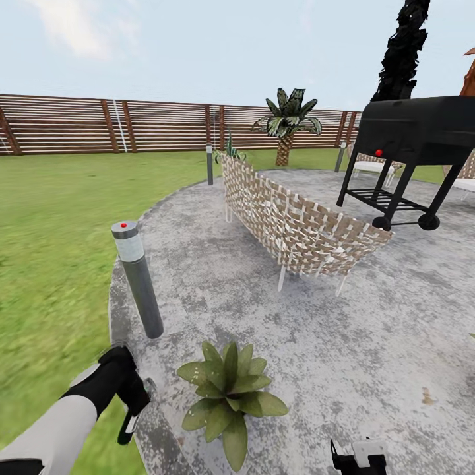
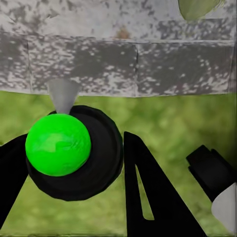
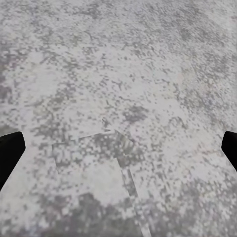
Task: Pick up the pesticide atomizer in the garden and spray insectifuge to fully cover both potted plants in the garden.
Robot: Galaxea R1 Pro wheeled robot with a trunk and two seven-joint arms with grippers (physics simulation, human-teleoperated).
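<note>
One potted plant (image 1: 228, 396), a low rosette of broad green leaves that hides its pot, sits on the stone patio (image 1: 369, 330) near its edge; a leaf tip (image 2: 197, 7) shows in the left wrist view. My left gripper (image 1: 132, 404) hangs over the patio rim just left of that plant. In the left wrist view it (image 2: 74, 143) is shut on the pesticide atomizer (image 2: 94, 163), seen end-on as a dark round body with a pale grey nozzle and a bright green ball on it. My right gripper (image 1: 359, 458) is open above bare stone, its fingertips (image 3: 10, 153) far apart.
A grey bollard lamp (image 1: 138, 284) stands at the patio rim behind my left arm. A woven sofa (image 1: 297, 227) and a black grill (image 1: 409, 138) stand further back, with a palm (image 1: 287, 122) and a slatted fence (image 1: 99, 125) beyond. Lawn (image 1: 46, 264) lies to the left.
</note>
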